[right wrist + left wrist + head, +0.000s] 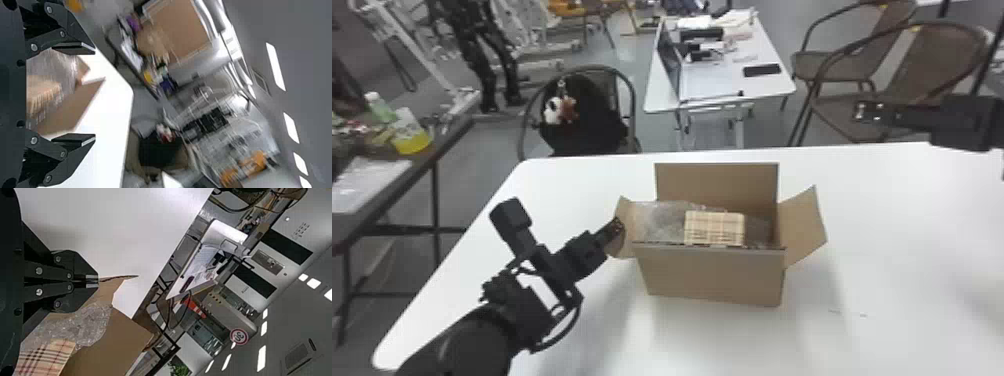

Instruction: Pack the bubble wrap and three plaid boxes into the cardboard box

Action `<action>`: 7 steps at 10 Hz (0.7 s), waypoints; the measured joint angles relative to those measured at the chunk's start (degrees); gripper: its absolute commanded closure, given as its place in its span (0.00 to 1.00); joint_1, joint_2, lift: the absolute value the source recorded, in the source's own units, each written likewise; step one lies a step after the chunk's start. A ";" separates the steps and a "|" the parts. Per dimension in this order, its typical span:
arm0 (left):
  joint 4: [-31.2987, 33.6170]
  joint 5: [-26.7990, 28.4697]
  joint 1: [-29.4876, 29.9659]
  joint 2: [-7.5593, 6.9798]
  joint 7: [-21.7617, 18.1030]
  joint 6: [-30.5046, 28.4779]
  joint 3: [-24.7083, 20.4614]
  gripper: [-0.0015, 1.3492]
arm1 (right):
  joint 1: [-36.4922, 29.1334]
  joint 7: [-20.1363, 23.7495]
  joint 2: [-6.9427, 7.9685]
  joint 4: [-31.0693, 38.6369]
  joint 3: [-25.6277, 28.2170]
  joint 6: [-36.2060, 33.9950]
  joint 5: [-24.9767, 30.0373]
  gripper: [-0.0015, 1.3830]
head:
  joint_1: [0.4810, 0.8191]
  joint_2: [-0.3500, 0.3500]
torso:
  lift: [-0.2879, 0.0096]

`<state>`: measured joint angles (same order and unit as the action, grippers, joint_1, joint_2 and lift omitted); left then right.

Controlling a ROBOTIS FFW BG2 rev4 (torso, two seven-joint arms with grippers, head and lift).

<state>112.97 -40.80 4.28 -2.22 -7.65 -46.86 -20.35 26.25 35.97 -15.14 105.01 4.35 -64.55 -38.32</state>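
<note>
In cardboard box [712,276] — plaid box [714,228]; left pincer [618,225] gripping flap [627,243].

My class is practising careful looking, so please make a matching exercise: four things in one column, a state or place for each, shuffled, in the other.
Things:
1. Plaid box
2. Bubble wrap
3. Left gripper
4. Right gripper

States or places:
A. Fingers wide apart, nothing between them
B. Clear and crinkled, inside the cardboard box
C. At the cardboard box's left flap, fingers together
D. Beige with dark checked lines, inside the cardboard box

Right pairs: 1-D, 2-B, 3-C, 4-A
</note>
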 measured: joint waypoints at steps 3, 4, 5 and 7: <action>1.41 -0.17 2.24 1.41 -0.05 2.03 -2.02 0.90 | -24.67 -4.67 0.54 20.81 12.83 12.55 11.59 0.34 | 0.46 0.58 | 0.38; 2.29 -0.06 3.27 2.01 -0.09 2.30 -3.36 0.90 | -33.22 -4.99 3.40 23.36 14.46 20.28 15.34 0.34 | 0.57 0.57 | 0.38; 3.09 0.06 4.33 2.17 -0.09 2.48 -4.63 0.90 | -40.31 -5.10 7.07 24.48 15.31 30.14 20.59 0.34 | 0.63 0.57 | 0.38; 3.56 0.04 5.36 2.22 -0.17 2.67 -5.60 0.90 | -49.97 -5.57 12.82 19.28 17.72 51.17 25.79 0.34 | 0.63 0.51 | 0.38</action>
<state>116.53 -40.77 9.64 0.00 -7.82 -44.19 -25.95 -23.73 30.40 -2.32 124.30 22.07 -13.38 -12.54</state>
